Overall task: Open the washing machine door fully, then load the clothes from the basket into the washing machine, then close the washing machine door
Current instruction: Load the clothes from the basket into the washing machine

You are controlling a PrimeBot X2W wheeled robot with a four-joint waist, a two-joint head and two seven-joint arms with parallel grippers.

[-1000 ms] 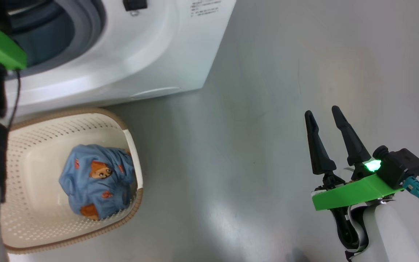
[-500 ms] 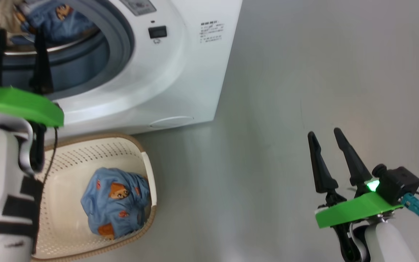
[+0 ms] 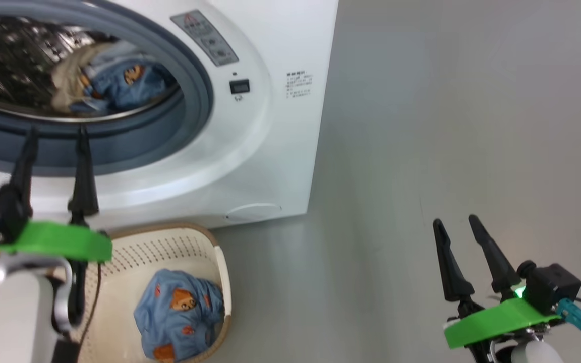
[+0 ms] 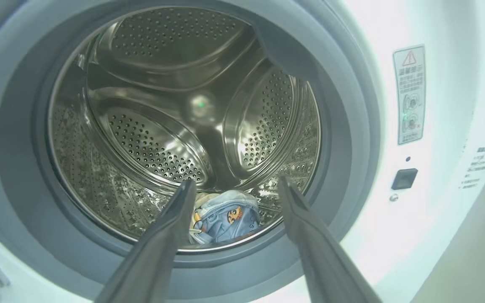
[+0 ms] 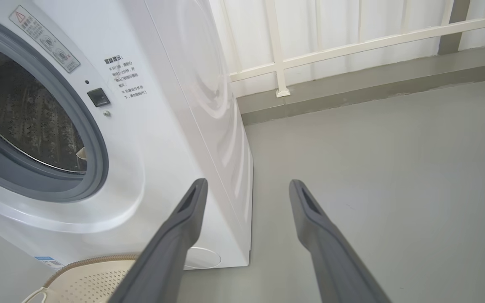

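Left hand (image 3: 58,131) wide and empty, clothes (image 4: 225,216) beyond it inside the washing machine (image 3: 270,151).

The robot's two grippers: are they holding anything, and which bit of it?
Nothing. The left gripper is open, facing the drum; the right gripper is open over the floor.

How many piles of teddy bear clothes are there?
2. One blue bear bundle lies in the basket; the other bundle lies inside the washing machine. Either may hide more pieces.
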